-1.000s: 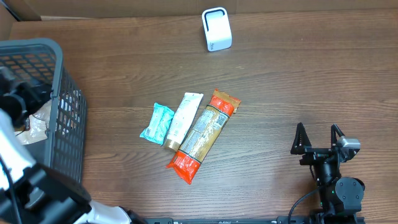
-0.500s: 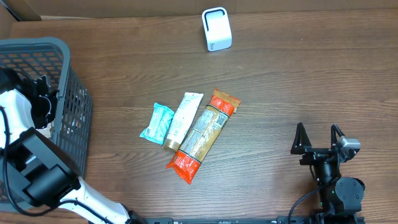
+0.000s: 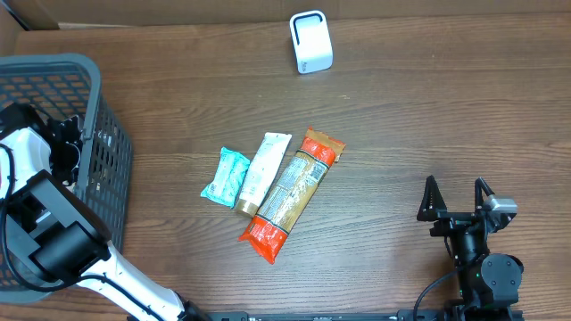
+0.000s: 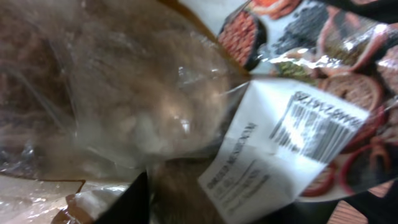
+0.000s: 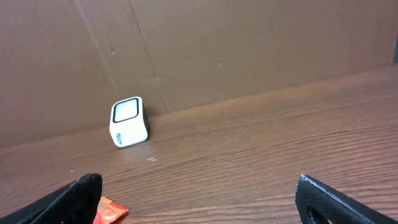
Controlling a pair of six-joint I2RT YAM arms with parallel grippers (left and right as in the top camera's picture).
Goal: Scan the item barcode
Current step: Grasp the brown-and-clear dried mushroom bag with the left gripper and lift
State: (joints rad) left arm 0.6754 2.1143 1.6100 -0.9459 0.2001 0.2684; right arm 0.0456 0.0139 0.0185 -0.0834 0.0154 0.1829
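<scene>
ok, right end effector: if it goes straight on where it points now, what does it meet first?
The right end effector has only bare wooden table ahead, then probably the cardboard wall. The white scanner sits left of that line; depth is unclear.

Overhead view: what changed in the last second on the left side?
The left gripper swung rightward inside the basket toward its mesh wall and now sits tight against the clear labelled bag; a grip can't be confirmed. The right gripper stayed open and parked; scanner, teal packet, white tube and orange packet did not move.
</scene>
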